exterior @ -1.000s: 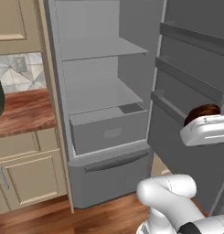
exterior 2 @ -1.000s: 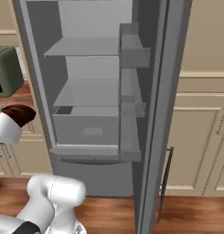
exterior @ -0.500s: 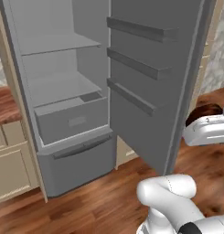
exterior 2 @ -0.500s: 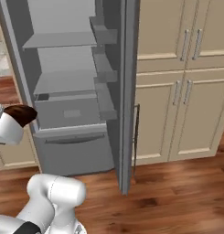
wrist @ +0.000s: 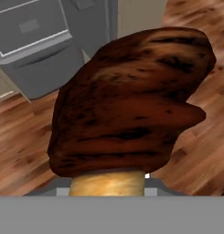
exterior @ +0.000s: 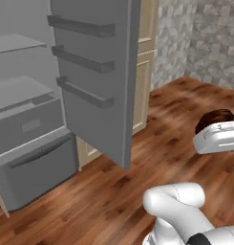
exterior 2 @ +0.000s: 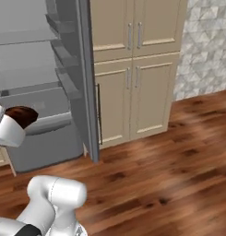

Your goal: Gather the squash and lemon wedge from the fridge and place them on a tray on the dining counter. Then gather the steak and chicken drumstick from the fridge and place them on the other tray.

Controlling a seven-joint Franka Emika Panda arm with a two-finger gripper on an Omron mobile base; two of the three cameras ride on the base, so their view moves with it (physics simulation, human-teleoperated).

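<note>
End effector (wrist: 109,185) part closed on chicken drumstick (wrist: 129,103), browned meat end outward, pale bone end between fingers. Fridge (exterior: 51,95) open at left, wood floor (exterior 2: 169,161) below.

The open fridge (exterior: 37,119) is seen from behind the arm in both base views, at each frame's left; the hand view looks out past the drumstick to the fridge and the wooden floor (wrist: 195,151).

We see the chicken drumstick (wrist: 131,100) in glossy reddish brown streaked with near-black char marks, its bone end golden tan. The fridge (exterior: 90,81) is plain mid grey inside and out. The cabinets (exterior 2: 137,69) are beige with silver handles. The floor (exterior 2: 179,156) shows reddish-brown wood grain; the wall (exterior: 204,38) is mottled grey stone.
</note>
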